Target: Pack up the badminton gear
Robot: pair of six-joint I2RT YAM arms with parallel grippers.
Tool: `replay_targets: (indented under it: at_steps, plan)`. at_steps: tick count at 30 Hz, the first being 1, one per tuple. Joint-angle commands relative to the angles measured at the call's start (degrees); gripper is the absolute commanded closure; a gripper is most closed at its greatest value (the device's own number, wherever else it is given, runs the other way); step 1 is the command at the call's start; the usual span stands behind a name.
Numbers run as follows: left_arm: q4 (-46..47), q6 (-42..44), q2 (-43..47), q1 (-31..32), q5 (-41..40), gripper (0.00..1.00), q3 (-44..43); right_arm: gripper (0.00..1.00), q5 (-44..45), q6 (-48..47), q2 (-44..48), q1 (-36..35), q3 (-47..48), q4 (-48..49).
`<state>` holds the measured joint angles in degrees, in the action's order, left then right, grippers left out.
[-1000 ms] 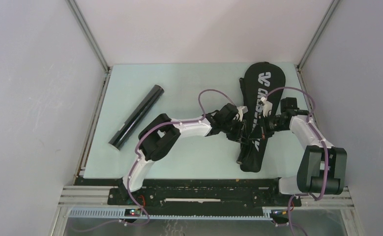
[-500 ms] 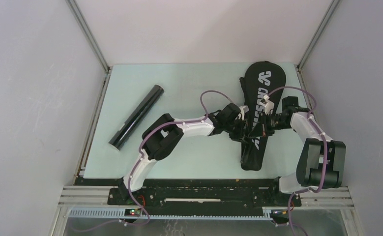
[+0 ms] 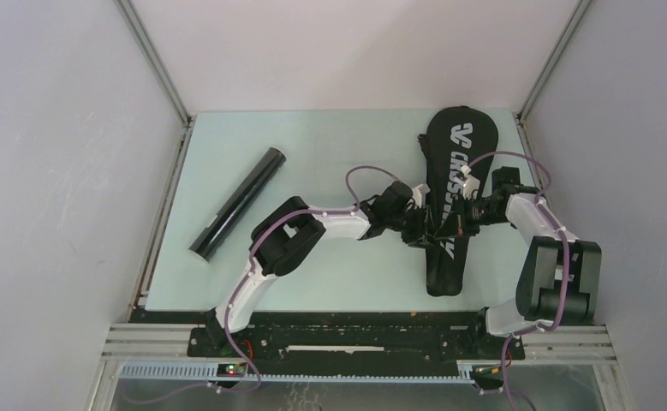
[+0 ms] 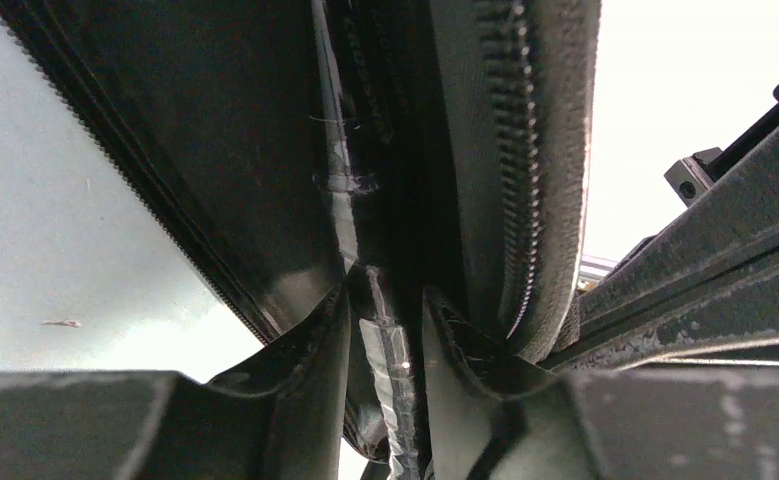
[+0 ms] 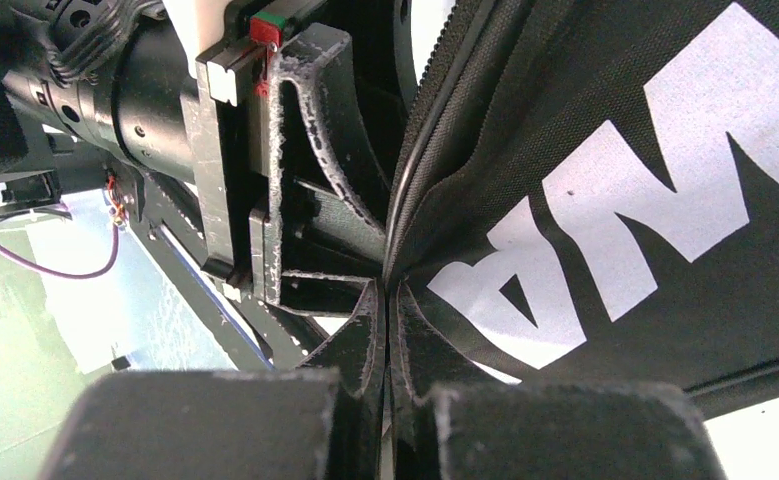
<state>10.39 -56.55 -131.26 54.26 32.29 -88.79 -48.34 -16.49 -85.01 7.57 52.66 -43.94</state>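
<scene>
Near end of the bag has swung straighter, on the tabletop at right. Right pincer nips its flap edge. Left pincer is narrow on a glossy black racket handle at the mouth. Prob. closing up: next you'll need the zip pull. Seen: 1 bag, 1 tube at left; a racket handle in the bag; no shuttles.

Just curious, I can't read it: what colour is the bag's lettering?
White lettering on the black bag; clearest in the right wrist view.
</scene>
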Motion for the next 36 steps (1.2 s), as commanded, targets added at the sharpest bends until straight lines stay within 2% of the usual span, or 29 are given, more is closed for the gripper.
replay_targets:
  at_steps: [1,9,13,20,25,32,36]
  plan:
    - [14.95,-3.04,2.04,1.84,8.66,0.61,1.84,1.0,0.41,1.59,-0.2,-0.51,1.37,1.98]
    - [22.58,-6.15,0.7,1.77,14.57,0.41,2.08,1.0,8.48,5.69,0.69,0.25,1.83,3.22]
    - [26.46,-9.32,-0.35,1.77,16.55,0.38,2.89,1.0,11.12,7.2,0.61,0.28,1.83,3.56]
    - [25.95,-6.85,2.32,1.73,15.85,0.36,8.28,1.0,12.92,8.49,0.05,1.35,2.88,3.69]
    - [17.75,0.58,6.1,1.49,15.07,0.34,10.99,1.0,11.84,9.02,-0.17,1.73,4.08,3.35]
    - [1.18,20.09,13.43,0.46,12.91,0.32,13.4,1.0,13.81,9.13,0.58,1.83,4.11,3.67]
    - [-4.01,28.4,18.23,-1.77,5.45,0.33,15.32,1.0,12.72,8.94,1.13,1.83,4.11,3.64]
